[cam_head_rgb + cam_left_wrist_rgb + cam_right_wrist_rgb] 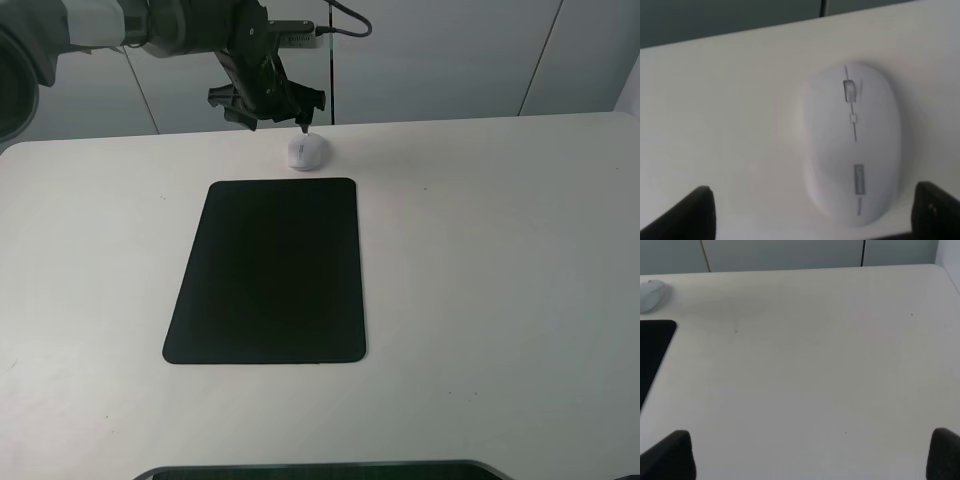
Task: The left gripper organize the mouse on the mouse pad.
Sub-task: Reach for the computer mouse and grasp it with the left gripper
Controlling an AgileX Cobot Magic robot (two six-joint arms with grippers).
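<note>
Just beyond the far edge of the mouse pad (265, 270), the mouse (306, 152) sits on the table (500, 250), long axis running near-to-far. The left gripper (272, 115) hovers right above it, fingers spread wide, seemingly straddling its sides. The pad lies nearward.

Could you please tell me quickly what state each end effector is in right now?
Left end effector: open over the mouse, not gripping it.
Right end effector: open, holding nothing.
</note>
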